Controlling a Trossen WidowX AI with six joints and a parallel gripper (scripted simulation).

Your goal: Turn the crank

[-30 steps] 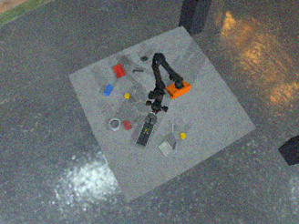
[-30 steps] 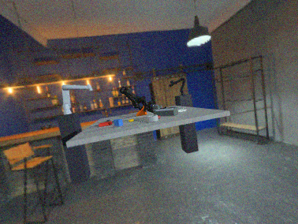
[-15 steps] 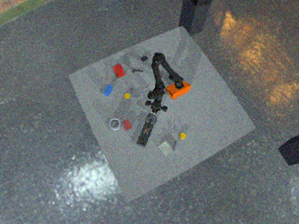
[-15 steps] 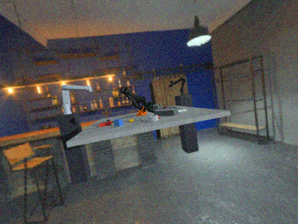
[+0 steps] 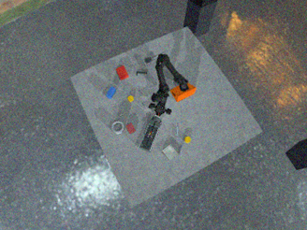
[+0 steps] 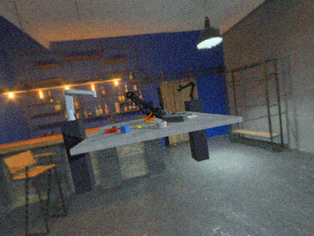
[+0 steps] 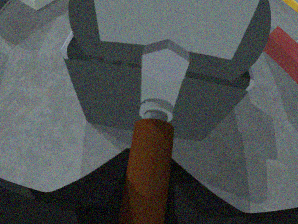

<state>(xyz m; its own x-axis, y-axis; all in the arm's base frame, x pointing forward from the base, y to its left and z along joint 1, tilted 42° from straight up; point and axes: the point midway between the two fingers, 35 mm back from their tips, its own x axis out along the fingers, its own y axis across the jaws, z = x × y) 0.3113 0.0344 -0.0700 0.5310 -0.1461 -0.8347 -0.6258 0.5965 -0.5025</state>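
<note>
Your claw pinches the brown handle; the machine lies just beyond, its long axis running from the claw toward the tabletop's nearest-bottom corner in the top view. Pointer level: cannot tell.

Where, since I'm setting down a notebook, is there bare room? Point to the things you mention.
Seen from above, the grey table [image 5: 226,123] [image 6: 216,121] [image 7: 35,125] seems roomiest at its right corner, beyond the orange block [image 5: 183,93] [image 6: 149,119], and its bottom corner, below the dark grey crank machine [image 5: 148,142] [image 6: 174,119] [image 7: 107,95] and pale square block [image 5: 170,152] [image 6: 191,115] [image 7: 37,2]. Crowded: around the white ring [image 5: 112,130] [image 6: 160,125] and small red block [image 5: 130,128] [image 6: 168,123] [image 7: 285,50].
</note>
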